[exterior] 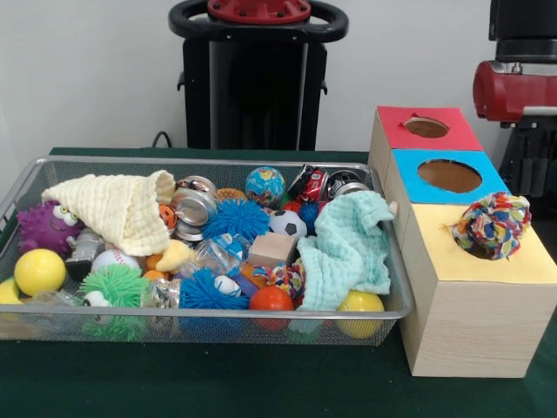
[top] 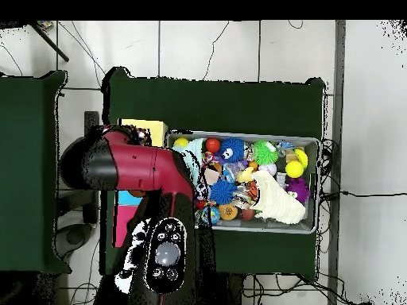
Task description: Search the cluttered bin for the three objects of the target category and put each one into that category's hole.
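Observation:
The wire mesh bin [exterior: 26, 174] holds several toys and two cloths; it also shows in the overhead view [top: 318, 184]. One multicoloured rope ball [exterior: 493, 225] sits on the hole in the yellow top of the wooden box [exterior: 513, 266], only partly sunk in. A second rope ball [exterior: 285, 279] lies in the bin, half under the mint cloth [exterior: 348, 248]. A third is hidden. Red and black arm links [exterior: 513, 87] and the black gripper show at the right edge; in the overhead view the arm [top: 131, 167] covers most of the boxes.
Blue-topped [exterior: 448, 176] and red-topped [exterior: 426, 127] boxes stand behind the yellow one. The bin holds spiky puffer balls [exterior: 237, 218], sports balls [exterior: 287, 225], yellow balls [exterior: 39, 272], tins [exterior: 196, 207], a wooden block [exterior: 271, 248] and a cream cloth [exterior: 117, 209].

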Robot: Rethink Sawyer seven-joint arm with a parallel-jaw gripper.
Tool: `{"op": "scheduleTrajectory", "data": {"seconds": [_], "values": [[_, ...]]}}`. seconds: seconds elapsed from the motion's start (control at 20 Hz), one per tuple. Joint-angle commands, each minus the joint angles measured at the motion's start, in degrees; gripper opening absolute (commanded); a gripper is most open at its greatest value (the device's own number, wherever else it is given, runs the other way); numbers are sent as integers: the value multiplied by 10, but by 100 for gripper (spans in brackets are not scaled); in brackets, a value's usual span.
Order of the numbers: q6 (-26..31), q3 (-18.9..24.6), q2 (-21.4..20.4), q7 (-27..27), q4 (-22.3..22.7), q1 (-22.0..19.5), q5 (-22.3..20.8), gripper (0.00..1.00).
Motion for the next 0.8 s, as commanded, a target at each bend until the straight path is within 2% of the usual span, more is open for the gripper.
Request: {"op": "scheduleTrajectory", "data": {"seconds": [0.05,0.45,0.8], "values": [[40,4,49,101,-17,-15,-1,0],[15,10,57,90,-12,-26,-8,0],[21,6,62,80,-8,-30,-16,0]]}}
